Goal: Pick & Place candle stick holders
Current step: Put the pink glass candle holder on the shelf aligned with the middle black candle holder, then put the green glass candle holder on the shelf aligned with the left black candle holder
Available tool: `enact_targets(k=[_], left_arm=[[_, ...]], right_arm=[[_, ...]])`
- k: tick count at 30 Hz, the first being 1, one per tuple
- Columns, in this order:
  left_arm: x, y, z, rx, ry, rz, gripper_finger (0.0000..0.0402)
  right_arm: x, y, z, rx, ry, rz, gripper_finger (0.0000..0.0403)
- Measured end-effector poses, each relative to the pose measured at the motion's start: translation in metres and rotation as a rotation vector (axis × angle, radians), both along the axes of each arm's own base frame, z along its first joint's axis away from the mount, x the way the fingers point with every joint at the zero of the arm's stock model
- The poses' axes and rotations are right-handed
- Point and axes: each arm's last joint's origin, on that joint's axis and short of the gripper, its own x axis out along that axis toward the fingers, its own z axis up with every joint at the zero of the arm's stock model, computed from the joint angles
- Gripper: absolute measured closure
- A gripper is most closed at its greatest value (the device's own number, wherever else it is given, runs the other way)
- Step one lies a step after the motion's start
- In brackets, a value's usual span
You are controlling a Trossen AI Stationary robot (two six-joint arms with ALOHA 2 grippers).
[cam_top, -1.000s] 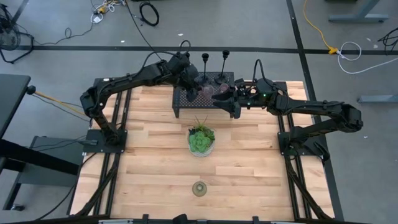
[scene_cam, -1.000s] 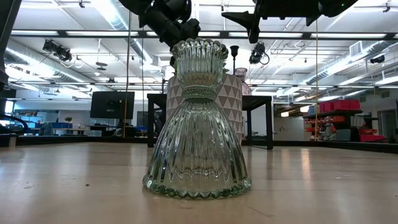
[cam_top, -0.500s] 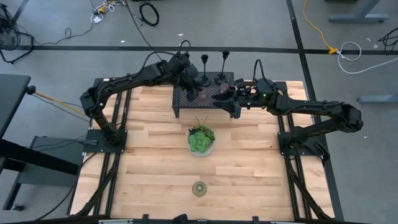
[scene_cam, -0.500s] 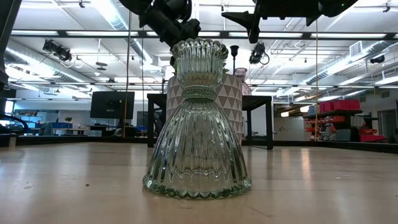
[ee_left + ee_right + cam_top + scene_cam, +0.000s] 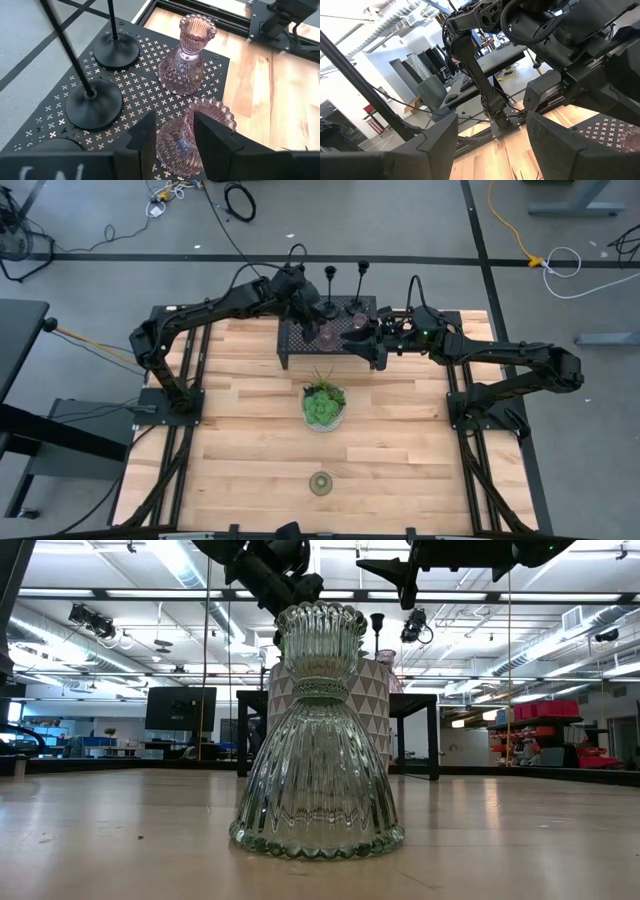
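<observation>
My left gripper (image 5: 175, 125) is over the black mesh rack (image 5: 145, 80) at the table's far side and is part open around a pink ribbed glass holder (image 5: 175, 147), which also shows in the high view (image 5: 325, 332). A second pink glass holder (image 5: 186, 55) stands by its base on the rack. Black slim holders (image 5: 93, 105) (image 5: 116, 50) stand by their round bases on the rack's far part. A greenish glass holder (image 5: 320, 482) stands on the table near its front edge. My right gripper (image 5: 350, 335) is open and empty over the rack's right part. My left gripper has the pink holder's ribbed lower body (image 5: 167, 142) between its two parted fingers, one on each side. The fingers slant down from the far left. The holder stands upright on the rack, its scalloped rim (image 5: 212, 112) up.
A green plant in a bowl (image 5: 323, 405) stands mid-table in front of the rack. The greenish holder fills the middle of the low view (image 5: 318, 730). Bare wood shows to the left and right of the plant.
My left gripper has opened a little around the pink glass holder on the rack. My right arm has kept still.
</observation>
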Motion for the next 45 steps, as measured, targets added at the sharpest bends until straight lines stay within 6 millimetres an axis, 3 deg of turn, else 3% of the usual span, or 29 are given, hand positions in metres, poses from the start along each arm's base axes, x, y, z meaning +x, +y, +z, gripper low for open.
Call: enact_targets(k=[8, 18, 27, 45], left_arm=[[-0.009, -0.004, 0.013, 0.031, -0.015, -0.015, 0.0268], [-0.036, -0.034, 0.040, 0.001, 0.016, -0.058, 0.0269], [-0.034, -0.073, 0.037, -0.168, 0.066, -0.224, 0.0269], [-0.019, -0.177, 0.033, -0.208, 0.157, -0.454, 0.0269]], right_arm=[[0.000, 0.000, 0.000, 0.000, 0.000, 0.000, 0.0167], [0.000, 0.000, 0.000, 0.000, -0.001, 0.000, 0.0167], [0.000, 0.000, 0.000, 0.000, -0.001, 0.000, 0.0167], [0.000, 0.000, 0.000, 0.000, 0.000, 0.000, 0.0167]])
